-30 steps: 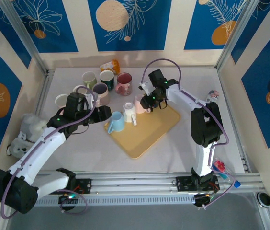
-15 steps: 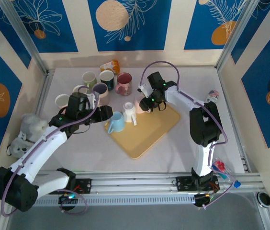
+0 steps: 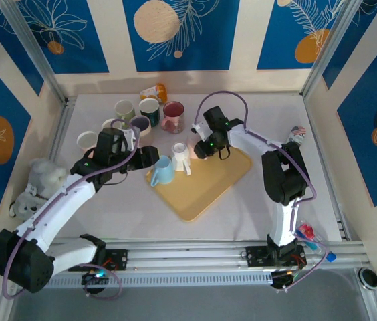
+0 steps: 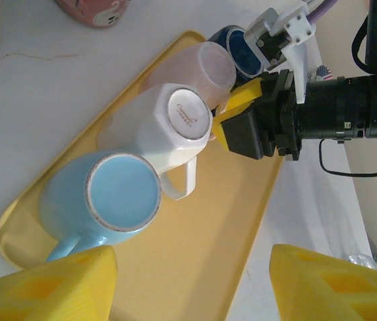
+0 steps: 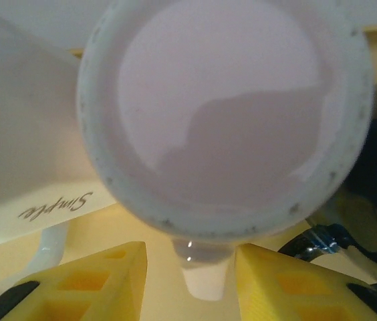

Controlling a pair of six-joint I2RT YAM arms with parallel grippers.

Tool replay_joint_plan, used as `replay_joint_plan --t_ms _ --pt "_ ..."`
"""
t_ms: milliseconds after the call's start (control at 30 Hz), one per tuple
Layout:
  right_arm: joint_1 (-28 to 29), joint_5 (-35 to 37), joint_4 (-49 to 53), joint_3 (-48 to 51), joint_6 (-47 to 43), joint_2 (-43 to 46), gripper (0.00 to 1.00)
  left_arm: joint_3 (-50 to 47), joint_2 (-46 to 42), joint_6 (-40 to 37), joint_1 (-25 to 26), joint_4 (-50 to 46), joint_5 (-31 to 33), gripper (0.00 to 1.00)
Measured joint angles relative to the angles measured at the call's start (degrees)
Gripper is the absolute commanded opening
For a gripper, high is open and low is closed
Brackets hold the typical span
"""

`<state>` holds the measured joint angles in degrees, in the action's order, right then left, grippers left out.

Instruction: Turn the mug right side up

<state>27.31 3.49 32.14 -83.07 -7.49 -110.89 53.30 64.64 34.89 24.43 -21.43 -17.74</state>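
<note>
Three mugs stand upside down on the yellow tray (image 3: 208, 190): a light blue mug (image 4: 121, 194), a white mug (image 4: 187, 115) and a pale pink mug (image 4: 212, 63). The pink mug's base (image 5: 228, 114) looms close in the right wrist view, its handle (image 5: 205, 277) hanging between my right gripper's yellow fingers (image 5: 95, 284). My right gripper (image 5: 192, 284) is open round that handle, a gap still on the left side; it sits at the tray's far edge (image 3: 202, 148). My left gripper (image 4: 192, 287) is open and holds nothing, hovering by the blue mug (image 3: 164, 170).
Several upright mugs (image 3: 142, 114) cluster behind the tray at the back left, with an orange bottle (image 3: 156, 90) beyond them. A dark blue mug (image 4: 242, 53) stands right behind the pink one. A plush toy (image 3: 41, 177) lies at the left edge.
My right gripper has slid left and down onto the pink mug's handle, and its jaws have narrowed. The left arm has barely moved.
</note>
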Motion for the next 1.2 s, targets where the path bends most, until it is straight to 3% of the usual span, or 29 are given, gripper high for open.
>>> replay_joint_plan --t_ms 667,1033,1200 --pt "2.3 8.2 -2.7 1.0 3.5 -1.0 0.34 0.0 0.8 0.8 1.0 2.2 0.0 0.61" --pt "3.0 10.3 -2.8 1.2 1.1 -1.8 0.03 0.0 0.8 0.9 1.1 2.2 0.0 0.62" --pt "3.1 10.2 -3.4 3.0 1.5 -0.3 0.0 0.0 0.8 1.2 1.2 2.2 0.0 0.62"
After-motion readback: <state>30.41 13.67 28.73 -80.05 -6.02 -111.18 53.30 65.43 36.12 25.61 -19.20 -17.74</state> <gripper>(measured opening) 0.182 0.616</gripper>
